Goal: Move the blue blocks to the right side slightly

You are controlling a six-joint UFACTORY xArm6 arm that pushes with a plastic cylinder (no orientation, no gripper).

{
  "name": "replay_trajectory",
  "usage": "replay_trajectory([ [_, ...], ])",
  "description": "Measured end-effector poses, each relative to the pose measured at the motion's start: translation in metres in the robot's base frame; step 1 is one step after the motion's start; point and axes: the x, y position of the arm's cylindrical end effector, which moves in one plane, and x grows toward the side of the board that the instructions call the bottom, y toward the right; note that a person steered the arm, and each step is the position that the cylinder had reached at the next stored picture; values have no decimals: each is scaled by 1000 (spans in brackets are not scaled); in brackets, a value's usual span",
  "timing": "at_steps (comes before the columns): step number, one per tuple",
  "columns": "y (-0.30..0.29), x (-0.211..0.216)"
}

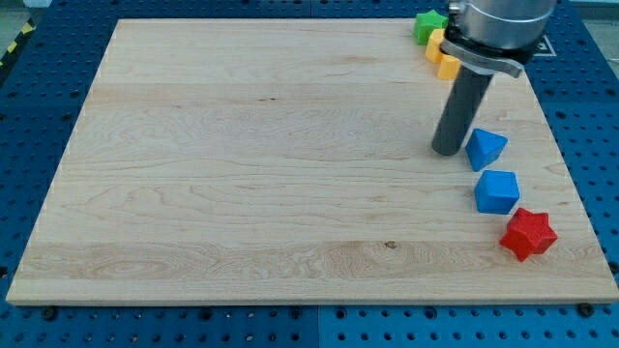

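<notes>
Listing contents of one wooden board (242,174) on a blue perforated bench (29,116), single camera view.

Item 1: my tip (448,151), the lower end of a straight dark rod. No claw is fitted, so nothing opens, closes or grips; the rod only pushes. Tip rests on the board in the right half of the view.

Item 2: blue triangular block (486,148), just beside the tip on the view's right, touching it or very nearly so; the gap cannot be made out.

Item 3: blue cube-like block (496,190), below item 2 and slightly further toward the view's right, close to it, apart from the tip.

Item 4: red star-shaped block (528,233), below item 3, near the board's right edge.

Item 5: green block (428,24) and two yellow blocks (440,53), at the view's top, partly hidden behind the arm; shapes unclear.

Governing relation: both blue blocks lie to the view's right of the tip, the triangular one at the same level, the cube lower. Judgement: a short rightward push suits item 2 first; item 3 calls for repositioning lower. Risk: crowding item 4 or the board edge.
</notes>
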Motion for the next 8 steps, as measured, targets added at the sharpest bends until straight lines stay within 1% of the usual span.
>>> replay_trajectory([
  [1, -27, 4],
  [2, -41, 26],
  [3, -33, 54],
  [4, -12, 68],
  [6, 36, 69],
  [7, 33, 69],
  [8, 8, 69],
])
